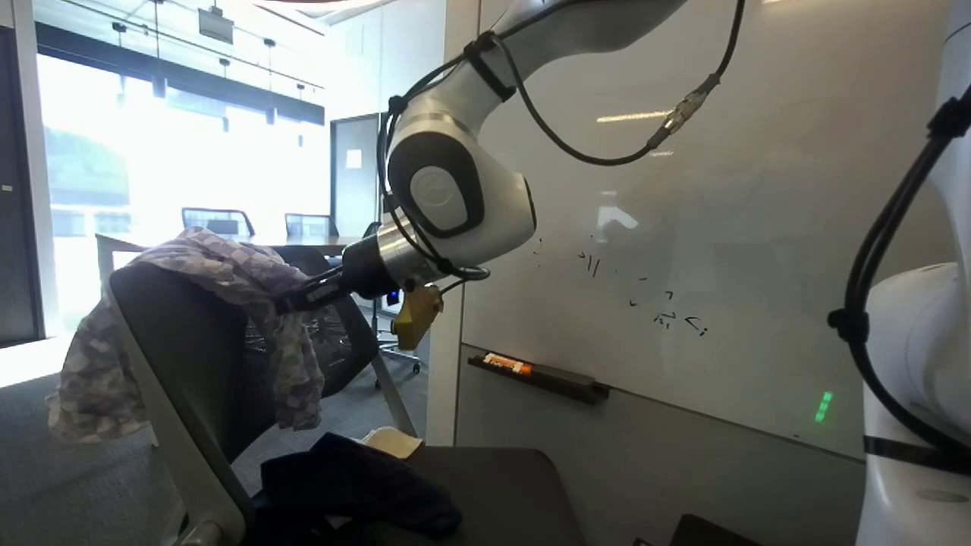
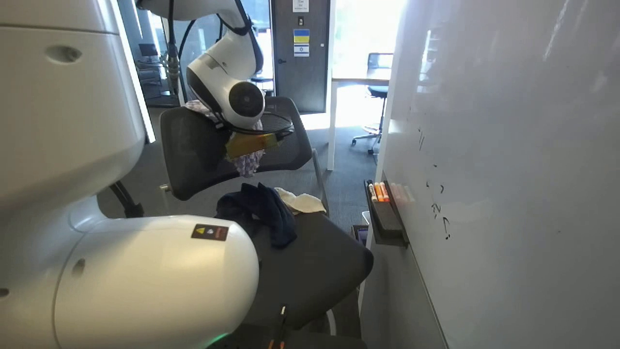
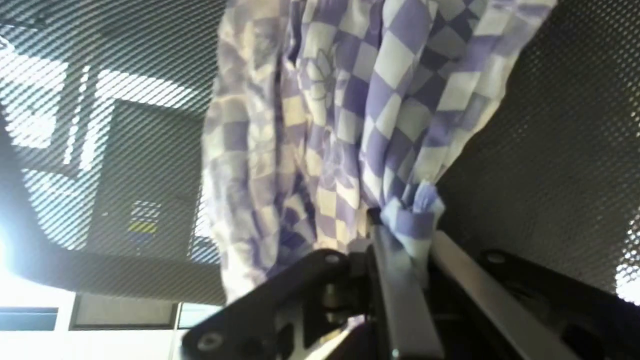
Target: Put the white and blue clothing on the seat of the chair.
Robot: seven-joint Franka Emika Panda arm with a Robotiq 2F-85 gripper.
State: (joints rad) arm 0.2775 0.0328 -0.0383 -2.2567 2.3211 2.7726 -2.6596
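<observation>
The white and blue checkered clothing (image 1: 294, 375) is draped over the top of the chair's backrest (image 1: 186, 341), hanging down both the front and the back. In an exterior view it is partly hidden behind the arm, with a lower part (image 2: 248, 164) showing. My gripper (image 1: 284, 303) is at the front of the backrest. In the wrist view, the gripper (image 3: 406, 230) is shut on a bunched fold of the clothing (image 3: 345, 115). The chair's seat (image 1: 501, 485) is below the gripper, and it also shows in an exterior view (image 2: 315, 261).
A dark blue cloth (image 2: 261, 208) and a cream cloth (image 2: 302, 202) lie on the rear of the seat. A whiteboard (image 1: 683, 265) with a marker tray (image 1: 538, 377) stands beside the chair. A table (image 2: 361, 80) is behind.
</observation>
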